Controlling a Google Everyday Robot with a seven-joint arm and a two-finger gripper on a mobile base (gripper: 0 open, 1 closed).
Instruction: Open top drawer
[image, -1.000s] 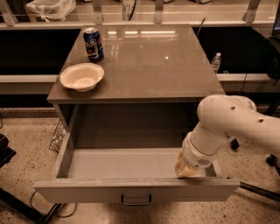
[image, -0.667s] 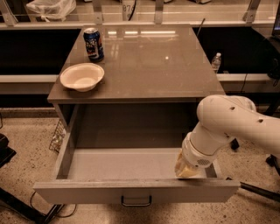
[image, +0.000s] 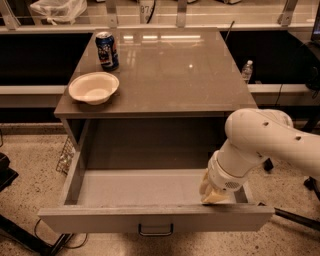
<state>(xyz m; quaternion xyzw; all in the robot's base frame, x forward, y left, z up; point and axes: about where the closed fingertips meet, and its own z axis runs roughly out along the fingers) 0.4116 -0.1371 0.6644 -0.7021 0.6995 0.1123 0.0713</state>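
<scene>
In the 1 camera view, the top drawer (image: 100, 219) stands pulled far out of the cabinet toward the camera. Its deep grey box is open to view with nothing visible inside, and its tall flat front is nearest the lens. The small dark handle (image: 156, 230) sits centred low on that front.

The gripper (image: 214, 194) is down inside the drawer at the right front corner, just behind the front panel. The bulky white arm (image: 260, 140) reaches in from the right. Whether the gripper is clenched or released I cannot tell.

On the bench (image: 175, 75) above, a blue soda can (image: 107, 50) stands upright near the back left, with a white bowl (image: 93, 87) just in front of it.

Judging by its build, the drawer is stiff and fairly heavy, and should slide straight on its runners rather than flex. The handle is the natural hold. A hook behind the front panel's top edge also works, though off-centre pulling there could skew the box. The drawer looks close to fully open.
</scene>
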